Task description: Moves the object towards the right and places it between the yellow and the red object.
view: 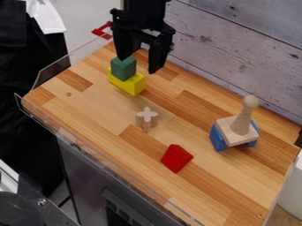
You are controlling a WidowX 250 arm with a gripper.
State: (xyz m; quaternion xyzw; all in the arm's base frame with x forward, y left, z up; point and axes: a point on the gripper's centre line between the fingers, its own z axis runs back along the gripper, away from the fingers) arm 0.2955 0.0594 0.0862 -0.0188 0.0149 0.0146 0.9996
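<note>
The black gripper [139,64] hangs at the upper part of the view, open, its two fingers apart. One fingertip overlaps the top of a green cube [123,68] in the view; whether they touch I cannot tell. That cube rests on a yellow block [134,84], left of the view's middle. A small light-wood piece with a cross-shaped top [147,117] stands upright on the table between the yellow block and a red block [177,158], touching neither. The red block lies lower and to the right, showing a slanted face.
At the right, a blue block [217,138] carries a square wooden plate [232,133] with a rounded wooden peg [243,117] on it. The wooden tabletop [91,99] has a clear raised edge at its left and front, and a plank wall [236,53] stands behind.
</note>
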